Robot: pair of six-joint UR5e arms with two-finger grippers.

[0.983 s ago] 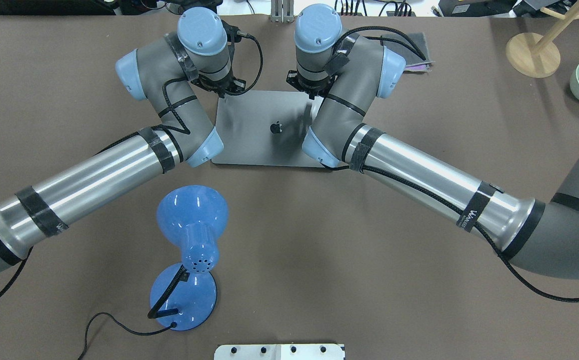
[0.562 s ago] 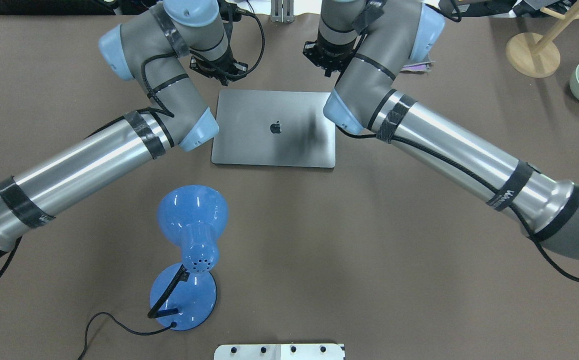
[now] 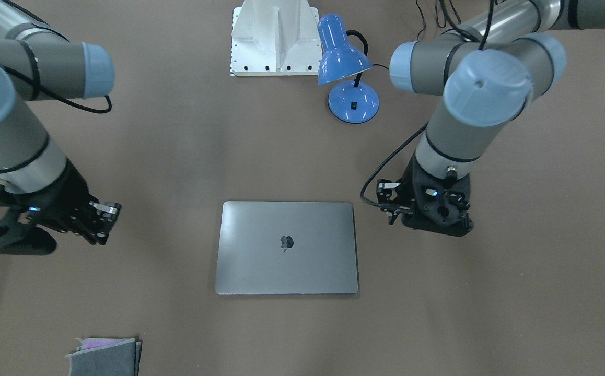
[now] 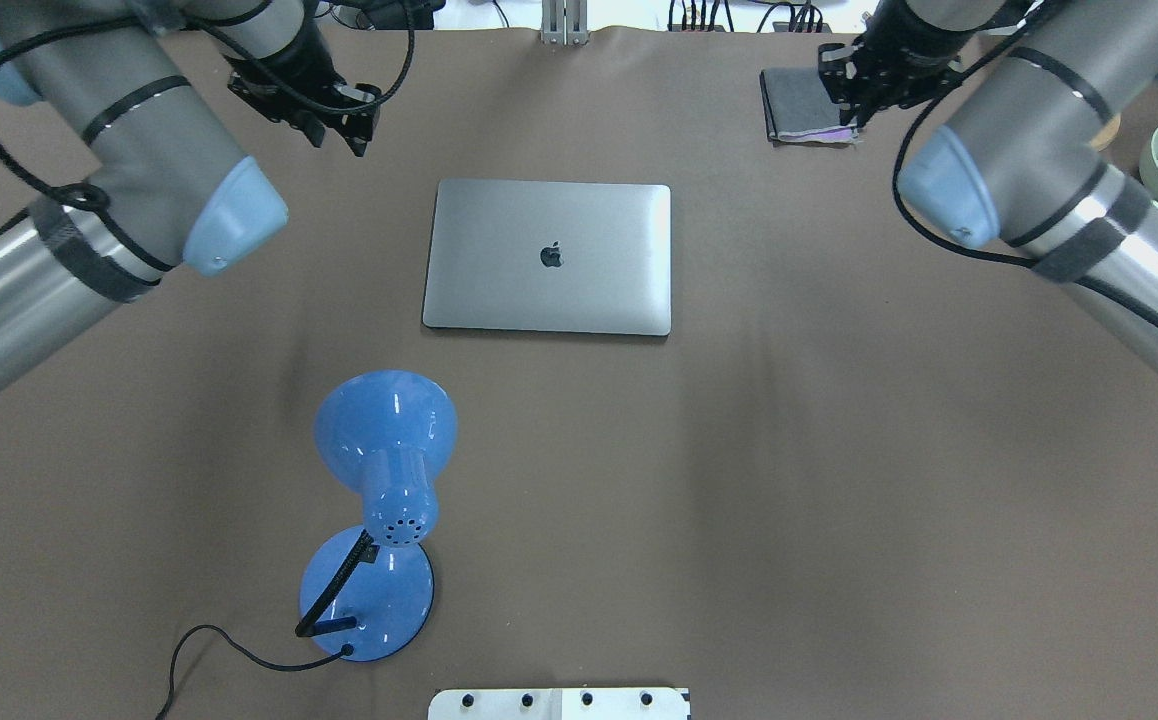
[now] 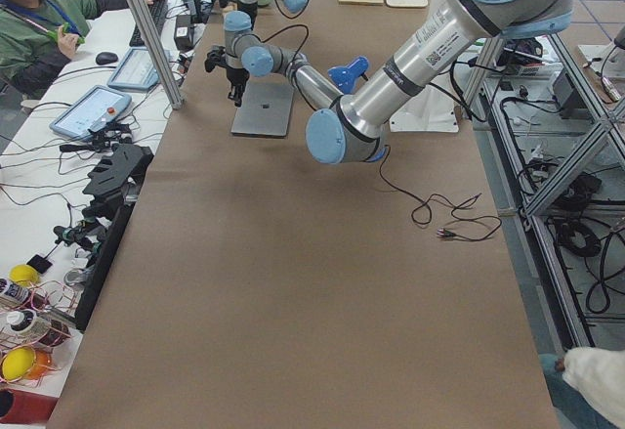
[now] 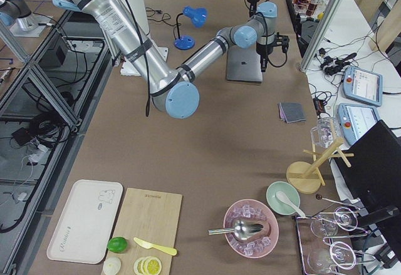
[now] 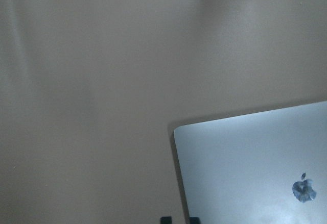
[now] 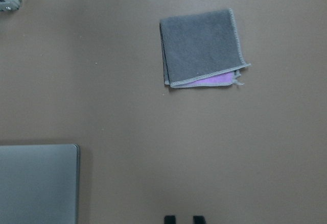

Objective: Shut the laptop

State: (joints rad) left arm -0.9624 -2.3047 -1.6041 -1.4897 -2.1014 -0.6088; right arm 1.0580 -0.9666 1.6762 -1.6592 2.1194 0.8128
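Seeing the laptop lying flat, lid down, at the middle of the table. Holding nothing with the left gripper and the right gripper, both starting to open and hanging well apart from it. Possibly risking only clipping the lamp or the felt pouch while retreating low.
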